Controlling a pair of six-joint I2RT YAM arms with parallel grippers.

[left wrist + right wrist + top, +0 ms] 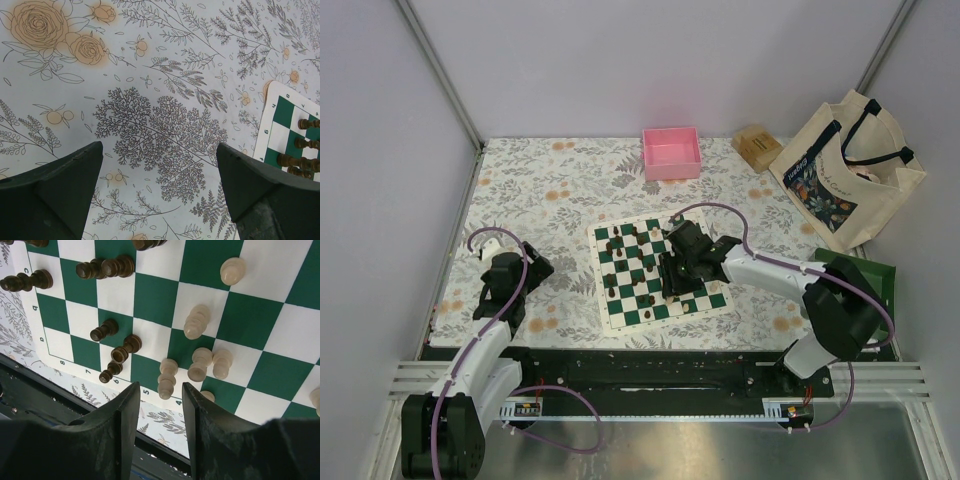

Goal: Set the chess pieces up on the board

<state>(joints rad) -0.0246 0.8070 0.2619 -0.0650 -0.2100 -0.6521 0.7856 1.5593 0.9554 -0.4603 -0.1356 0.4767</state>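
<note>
The board point(610, 322) is a green and white checked mat in the middle of the table. Dark chess pieces point(105, 330) stand and lie on its left squares in the right wrist view, and cream chess pieces point(196, 321) are gathered to their right. My right gripper point(159, 390) hovers over the board's near edge, open, with nothing clamped. One cream piece point(166, 377) sits just past its fingertips. In the top view this right gripper point(670, 290) covers the board's right part. My left gripper point(160, 165) is wide open over the floral cloth, left of the board point(282, 112).
A pink tray point(670, 155) stands at the back centre, with a tan box point(757, 147) to its right. A printed tote bag point(845, 170) leans at the back right. A green tray point(868, 272) lies at the right edge behind the right arm.
</note>
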